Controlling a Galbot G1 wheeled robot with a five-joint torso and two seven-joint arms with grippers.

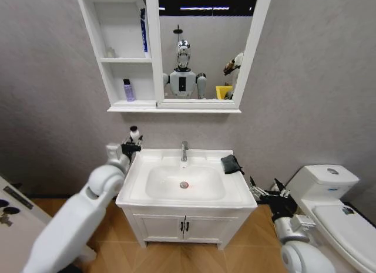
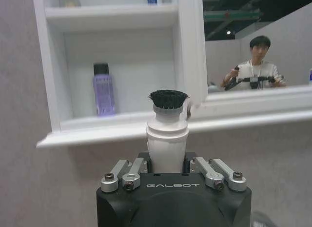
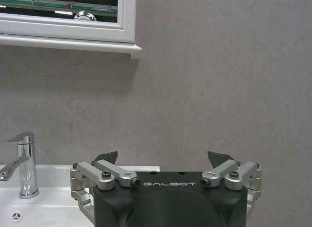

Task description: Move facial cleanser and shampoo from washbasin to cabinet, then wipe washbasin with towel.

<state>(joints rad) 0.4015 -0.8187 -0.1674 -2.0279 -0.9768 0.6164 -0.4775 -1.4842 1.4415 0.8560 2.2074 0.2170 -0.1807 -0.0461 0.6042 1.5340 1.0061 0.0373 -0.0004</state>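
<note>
Clearly, some lines for you on how things stood:

Left pincer (image 1: 133, 145): you had it raised above the left rear corner of the washbasin (image 1: 235, 194), closed around a white bottle (image 2: 167, 141) with a black top, held upright.
Why so held: my guess is that upright carriage kept the bottle steady for the lift toward the cabinet (image 1: 120, 61), which hung up and behind it.
Grip: the fingers pinched the bottle low on its body, the neck and cap standing free above them; whether this was the cleanser or the shampoo I could not tell.
Cabinet: a purple bottle (image 2: 104, 89) already stood in the lowest cubbyhole, with bare shelf beside it.
Right pincer (image 3: 163, 161): you kept it low beside the right edge of the washbasin, near the toilet (image 1: 335, 202), fingers spread wide and touching nothing.
Towel (image 1: 231, 164): it lay bunched on the right rear rim of the washbasin, near the idle arm, probably left there for the wiping.
Tap (image 1: 184, 150): it stood at the middle rear, apart from both.
</note>
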